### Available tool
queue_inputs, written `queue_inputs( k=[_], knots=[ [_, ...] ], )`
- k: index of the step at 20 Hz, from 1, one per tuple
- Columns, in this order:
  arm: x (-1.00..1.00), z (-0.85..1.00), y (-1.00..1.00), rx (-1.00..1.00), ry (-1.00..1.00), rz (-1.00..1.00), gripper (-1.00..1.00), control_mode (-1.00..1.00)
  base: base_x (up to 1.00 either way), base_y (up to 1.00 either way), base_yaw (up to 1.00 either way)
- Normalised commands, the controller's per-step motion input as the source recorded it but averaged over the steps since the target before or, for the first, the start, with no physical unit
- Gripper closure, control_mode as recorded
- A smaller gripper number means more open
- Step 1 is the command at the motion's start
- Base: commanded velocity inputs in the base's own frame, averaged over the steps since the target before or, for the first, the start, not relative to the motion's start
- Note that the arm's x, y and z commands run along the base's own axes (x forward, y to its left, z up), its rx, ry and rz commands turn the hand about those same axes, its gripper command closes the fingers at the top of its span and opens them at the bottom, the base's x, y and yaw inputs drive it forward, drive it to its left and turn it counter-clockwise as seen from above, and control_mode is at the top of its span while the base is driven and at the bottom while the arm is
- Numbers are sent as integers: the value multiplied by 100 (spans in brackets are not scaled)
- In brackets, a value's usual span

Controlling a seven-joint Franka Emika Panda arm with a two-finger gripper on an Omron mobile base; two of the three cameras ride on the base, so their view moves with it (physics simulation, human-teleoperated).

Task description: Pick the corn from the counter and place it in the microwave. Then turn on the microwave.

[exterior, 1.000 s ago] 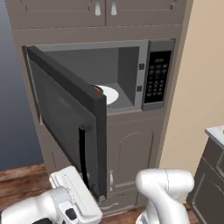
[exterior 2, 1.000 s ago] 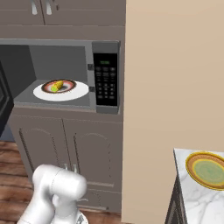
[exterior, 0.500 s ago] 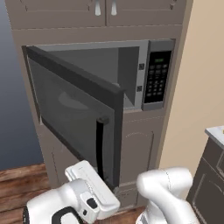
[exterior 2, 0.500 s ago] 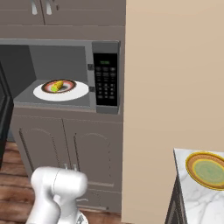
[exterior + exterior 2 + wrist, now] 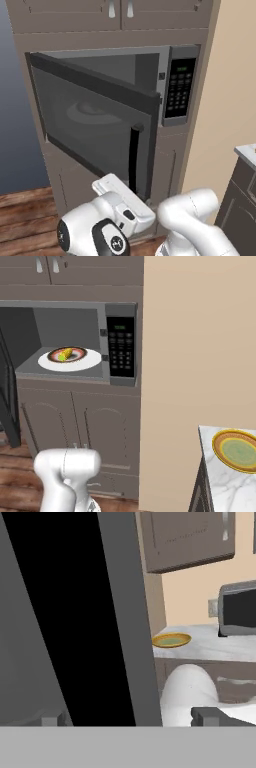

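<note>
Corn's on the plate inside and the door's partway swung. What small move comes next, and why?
Probably keep pushing the microwave door shut: it hangs ajar, the corn already lies on the white plate inside, and the keypad is likely useless until it closes.

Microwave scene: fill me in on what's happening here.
The corn already lies on the white plate inside the microwave. The door stands partly closed, with the arm low in front of it. The gripper is open and holds nothing, its fingertips at the door's edge. The keypad hasn't been pressed yet. A yellow dish sits on the counter.
</note>
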Motion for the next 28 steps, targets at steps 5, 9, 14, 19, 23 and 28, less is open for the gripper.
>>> queue_inputs(
  k=[5, 9, 14, 19, 23, 28],
  knots=[
    [33, 0, -44, 2, 0, 9, -100, -100, 0, 0, 0],
    [32, 0, -45, 2, 0, 8, -100, -100, 0, 0, 0],
    [28, 4, -35, 0, 0, 8, -100, -100, 0, 0, 0],
    [26, 6, -33, 0, -2, 8, -100, -100, 0, 0, 0],
    [30, 8, -33, 0, -3, 8, -100, -100, 0, 0, 0],
    [32, 3, -33, 0, -2, 8, -100, -100, 0, 0, 0]
  ],
)
